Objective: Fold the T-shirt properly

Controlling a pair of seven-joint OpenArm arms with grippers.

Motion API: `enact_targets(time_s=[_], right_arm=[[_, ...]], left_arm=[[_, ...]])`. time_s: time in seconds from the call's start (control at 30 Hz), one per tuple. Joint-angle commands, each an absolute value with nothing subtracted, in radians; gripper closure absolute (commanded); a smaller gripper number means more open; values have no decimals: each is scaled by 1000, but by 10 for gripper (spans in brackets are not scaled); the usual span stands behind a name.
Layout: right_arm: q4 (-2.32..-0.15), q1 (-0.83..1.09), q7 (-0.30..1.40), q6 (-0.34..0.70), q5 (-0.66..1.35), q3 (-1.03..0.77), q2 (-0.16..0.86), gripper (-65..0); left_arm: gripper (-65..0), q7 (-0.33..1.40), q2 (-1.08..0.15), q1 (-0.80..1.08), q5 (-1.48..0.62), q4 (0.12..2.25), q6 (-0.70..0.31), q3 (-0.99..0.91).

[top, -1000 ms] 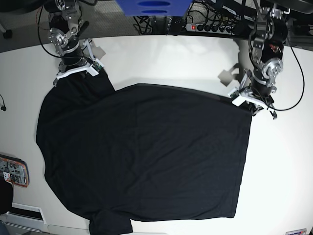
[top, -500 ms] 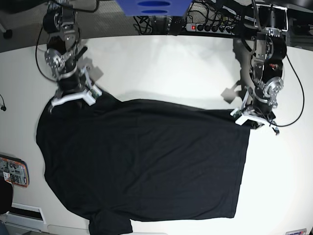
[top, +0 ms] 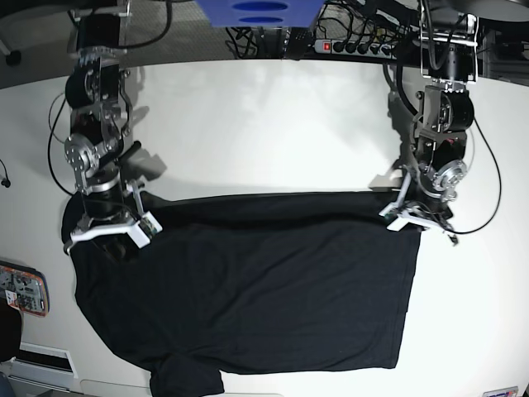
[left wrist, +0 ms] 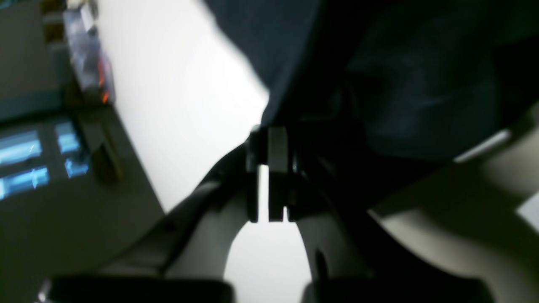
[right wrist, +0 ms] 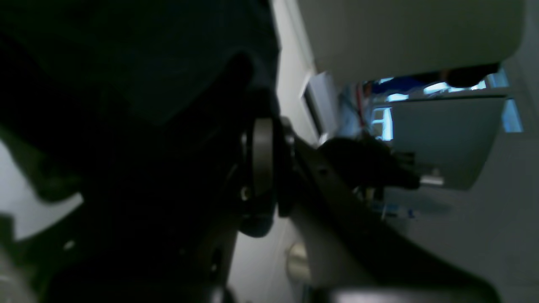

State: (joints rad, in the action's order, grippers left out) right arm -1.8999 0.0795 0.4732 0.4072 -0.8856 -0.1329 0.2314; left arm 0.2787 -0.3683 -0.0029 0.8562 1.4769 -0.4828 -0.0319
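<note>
T-shirt (top: pixel 248 289): black, spread over the white table (top: pixel 273 124), far edge lifted and drawn toward the near side
Left gripper (top: pixel 411 217): clamped tight on the T-shirt's far corner, on the base view's right
Right gripper (top: pixel 106 236): pinched closed on the T-shirt's other far corner, by the sleeve
Wrist views: blurred, dark cloth bunched at closed jaws

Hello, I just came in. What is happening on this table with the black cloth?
Two robot arms are folding a black T-shirt on a white table. The left claw is shut on one top corner of the T-shirt, the right claw on the other, at the sleeve end. Together they are drawing that top edge over the cloth toward the near side. The fold is only begun: most of the T-shirt lies flat.
</note>
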Motion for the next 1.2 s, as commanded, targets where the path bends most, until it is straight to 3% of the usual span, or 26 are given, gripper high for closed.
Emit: enact_targets(time_s=[0.0,0.47,0.7,0.97,1.17], right_arm=[[-1911,48,463,389,-885,-127,239,0],[-1566,-4,450,389,-886,-68,242,0],[-1420,-154,397,389,-888,-67,242,0],[-1305,-208,395,389,-889,-65,242,0],[-1290,-208,394,389,-889,-65,242,0]], left_arm=[[0,271,-378,-22,858,1492,-463,-35],[0,271,-381,-79,858,1486,-461,-41],[0,271,-380,-128,860,1471,-461,-35],[0,266,-381,-214,860,1311,-461,-33],[0,147,-380,-249,860,1247,-461,-39]])
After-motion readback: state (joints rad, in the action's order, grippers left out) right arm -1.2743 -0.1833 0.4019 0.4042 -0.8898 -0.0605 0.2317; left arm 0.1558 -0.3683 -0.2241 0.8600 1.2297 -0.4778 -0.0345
